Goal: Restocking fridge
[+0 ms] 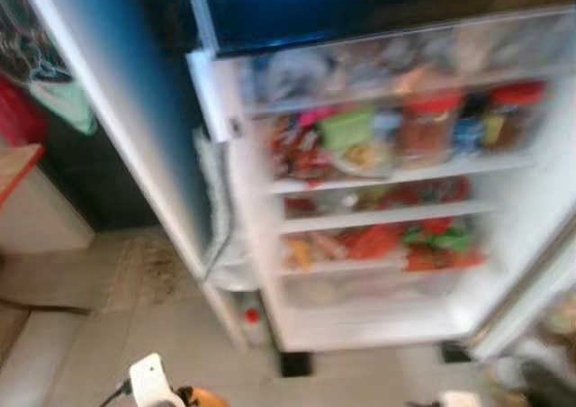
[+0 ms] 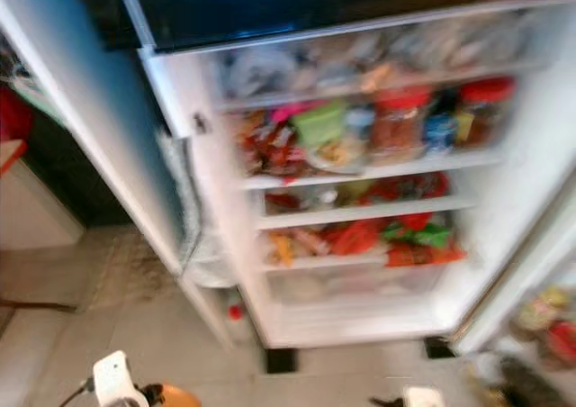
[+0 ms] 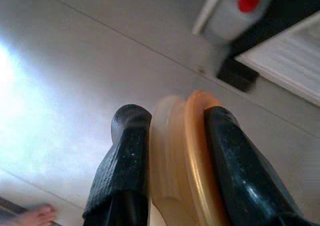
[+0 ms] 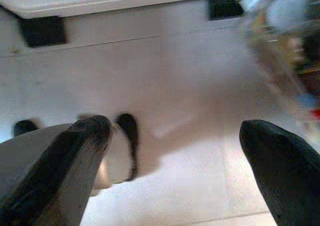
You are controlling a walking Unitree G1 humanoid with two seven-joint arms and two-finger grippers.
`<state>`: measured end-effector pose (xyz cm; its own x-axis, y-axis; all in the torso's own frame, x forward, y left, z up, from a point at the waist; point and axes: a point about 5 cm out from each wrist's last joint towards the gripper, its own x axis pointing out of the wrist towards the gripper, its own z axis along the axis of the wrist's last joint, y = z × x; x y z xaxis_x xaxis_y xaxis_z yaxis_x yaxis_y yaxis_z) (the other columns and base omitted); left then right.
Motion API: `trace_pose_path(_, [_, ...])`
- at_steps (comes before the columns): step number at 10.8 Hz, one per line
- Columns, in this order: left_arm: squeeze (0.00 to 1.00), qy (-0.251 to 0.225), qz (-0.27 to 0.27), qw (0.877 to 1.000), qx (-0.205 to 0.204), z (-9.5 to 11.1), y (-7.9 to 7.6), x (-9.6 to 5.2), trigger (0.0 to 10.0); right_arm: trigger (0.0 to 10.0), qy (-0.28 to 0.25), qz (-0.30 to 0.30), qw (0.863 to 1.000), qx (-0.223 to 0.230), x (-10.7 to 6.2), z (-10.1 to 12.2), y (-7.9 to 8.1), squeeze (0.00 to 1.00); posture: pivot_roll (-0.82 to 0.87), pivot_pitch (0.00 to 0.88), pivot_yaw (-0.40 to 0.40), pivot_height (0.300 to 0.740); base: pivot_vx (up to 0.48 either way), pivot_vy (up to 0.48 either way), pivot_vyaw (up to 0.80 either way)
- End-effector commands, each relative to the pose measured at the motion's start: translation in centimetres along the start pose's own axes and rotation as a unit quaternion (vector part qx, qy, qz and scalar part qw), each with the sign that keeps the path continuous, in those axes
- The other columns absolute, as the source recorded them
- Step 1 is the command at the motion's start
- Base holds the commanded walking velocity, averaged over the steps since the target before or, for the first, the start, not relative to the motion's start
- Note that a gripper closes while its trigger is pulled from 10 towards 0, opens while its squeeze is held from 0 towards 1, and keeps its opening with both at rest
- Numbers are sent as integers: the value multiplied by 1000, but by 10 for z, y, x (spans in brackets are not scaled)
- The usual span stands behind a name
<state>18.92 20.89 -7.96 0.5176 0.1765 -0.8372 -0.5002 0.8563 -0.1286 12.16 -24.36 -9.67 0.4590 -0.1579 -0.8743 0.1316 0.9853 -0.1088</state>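
The left gripper (image 3: 172,131) hangs low over the pale tiled floor (image 3: 75,86), its two black fingers (image 3: 125,161) closed on one orange-rimmed, cream-coloured round object (image 3: 180,151) that sits upright between them, touching both; what it is cannot be made out. Beyond the fingertips stands the foot of the fridge (image 1: 378,200), with one bottle with a red cap (image 3: 240,8) on the floor beside it. A person's bare toes (image 3: 35,217) show on the floor back beside the near finger.

The right gripper (image 4: 175,131) also hangs over the floor, its two fingers (image 4: 280,161) spread wide with nothing between them. Ahead of them lie the fridge's white base and two dark feet.

From the head cameras, blurred, the fridge stands open with its door swung to the right. Four shelves can be counted, packed with red, green and orange packets; two red-lidded jars (image 1: 430,123) stand on the second shelf.
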Motion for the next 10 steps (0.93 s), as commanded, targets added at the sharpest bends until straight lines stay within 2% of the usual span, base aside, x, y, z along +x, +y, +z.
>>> trace_pose_path(1, [0, 5, 11, 1000, 5, -1, 10, 0, 10000, 10000, -2, 11, 1000, 9, 1, 0, 10, 0, -179, 0, 101, 740, 0, -262, 0])
trace_pose_path(2, [0, 5, 10, 1000, 5, -1, 10, 0, 10000, 10000, -1, 10, 1000, 8, 1, 0, 10, 0, -178, 0, 100, 740, 0, -266, 0])
trace_pose_path(6, [0, 4, 10, 1000, 4, -1, 10, 0, 10000, 10000, 4, 6, 1000, 5, 1, -1, 9, 0, -177, 0, 100, 740, 0, -250, -739])
trace_pose_path(10, [0, 1, 10, 1000, 3, 0, 10, 0, 10000, 10000, 2, 9, 1000, 1, 1, 0, 10, 0, -178, 0, 101, 740, 0, -61, 0])
